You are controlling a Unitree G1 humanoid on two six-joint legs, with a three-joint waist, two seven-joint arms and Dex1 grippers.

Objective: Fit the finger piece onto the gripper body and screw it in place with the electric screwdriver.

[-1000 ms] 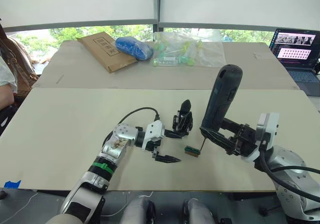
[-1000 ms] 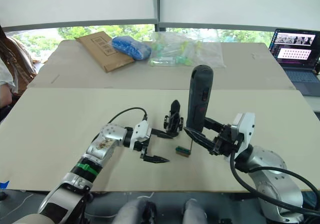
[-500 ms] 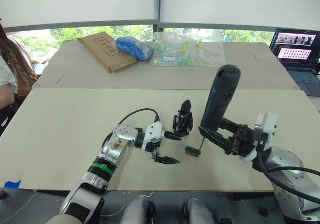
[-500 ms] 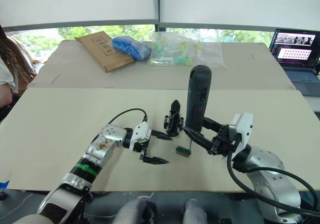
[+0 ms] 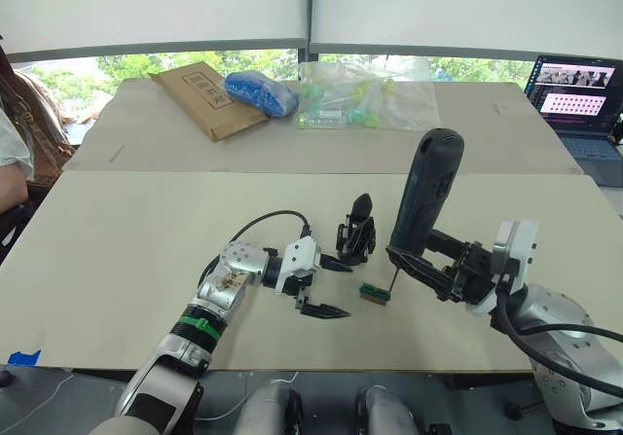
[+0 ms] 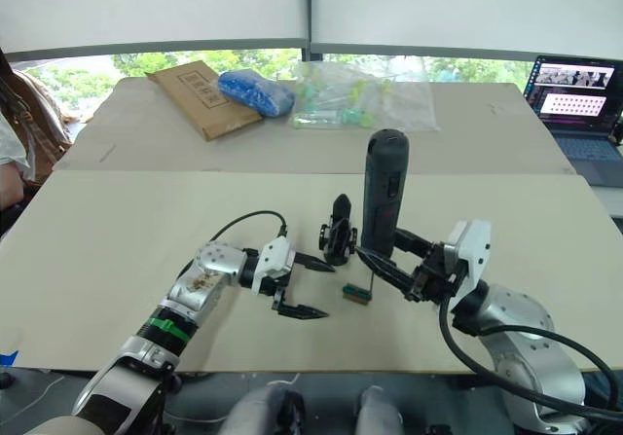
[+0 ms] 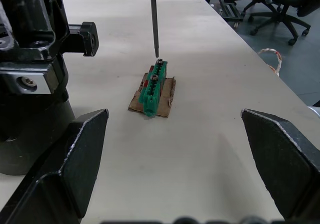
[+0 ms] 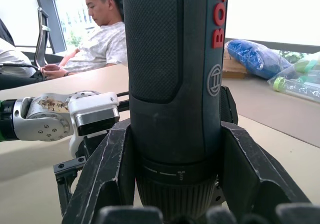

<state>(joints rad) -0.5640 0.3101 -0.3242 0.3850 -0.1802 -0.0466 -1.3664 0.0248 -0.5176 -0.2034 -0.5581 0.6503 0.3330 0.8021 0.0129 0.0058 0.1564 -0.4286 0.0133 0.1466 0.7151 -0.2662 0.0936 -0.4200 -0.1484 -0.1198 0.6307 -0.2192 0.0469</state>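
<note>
The near table (image 5: 117, 250) has wide bare surface on its left half and again along its right side; the work is bunched near the front edge at the middle. On the far table (image 5: 146, 133) lie a brown cardboard envelope (image 5: 201, 97), a blue bag (image 5: 260, 92) resting on its corner, and a clear plastic bag (image 5: 365, 95) holding small green-and-clear pieces.

The left gripper (image 5: 325, 286) rests low over the near table with its fingers spread wide, holding nothing; one fingertip (image 5: 340, 265) is just beside the gripper body (image 5: 356, 235), which stands upright with its pointed finger up. Just right of that, a small green terminal block (image 7: 153, 88) sits on a scrap of brown card, apart from both left fingers.

The right gripper (image 5: 421, 265) is clamped around the lower barrel of the electric screwdriver (image 5: 425, 197), held nearly upright. Its thin metal bit (image 7: 154, 18) points down, the tip just above the block's far end; contact cannot be judged.

A laptop (image 5: 578, 104) stands open at the far right.
</note>
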